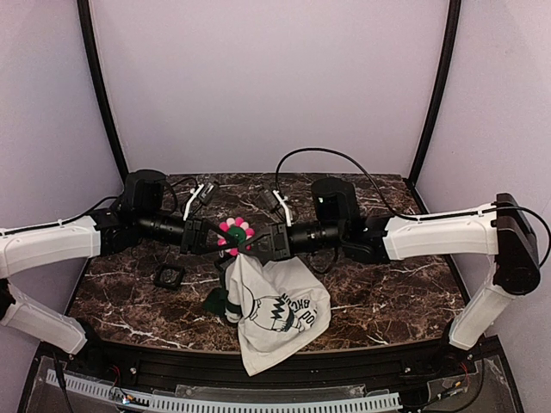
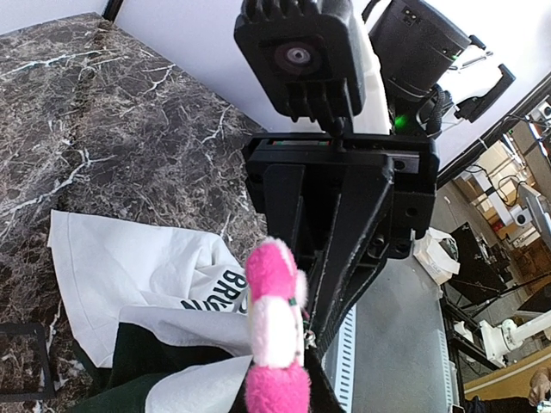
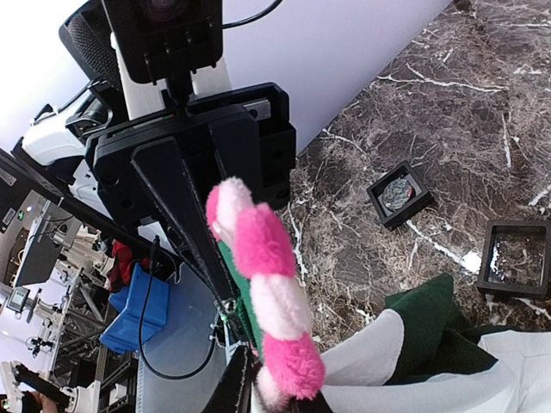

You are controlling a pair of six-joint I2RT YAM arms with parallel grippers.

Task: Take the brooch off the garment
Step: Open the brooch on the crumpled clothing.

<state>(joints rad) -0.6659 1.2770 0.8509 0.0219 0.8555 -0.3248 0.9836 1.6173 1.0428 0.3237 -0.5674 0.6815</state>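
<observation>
Over the marble table [image 1: 379,284], left gripper [image 1: 217,237] clamps a fluffy pink-and-white brooch [image 1: 235,234], shirt [image 1: 275,318] dangling; right gripper [image 1: 251,245] seems pinched shut beside it. Only right wrist shows two black frames [image 3: 398,194].

1. Dark brown marble-patterned tabletop [image 1: 387,284], white veins.
2. Small empty black square frame [image 1: 169,276] lies flat, left of centre.
3. Second black square frame with silvery insert [image 3: 397,194] lies near it, not touching.
4. White T-shirt with black cartoon print and dark green trim [image 1: 280,323]: lower part crumpled on tabletop, hem over front edge.
</observation>
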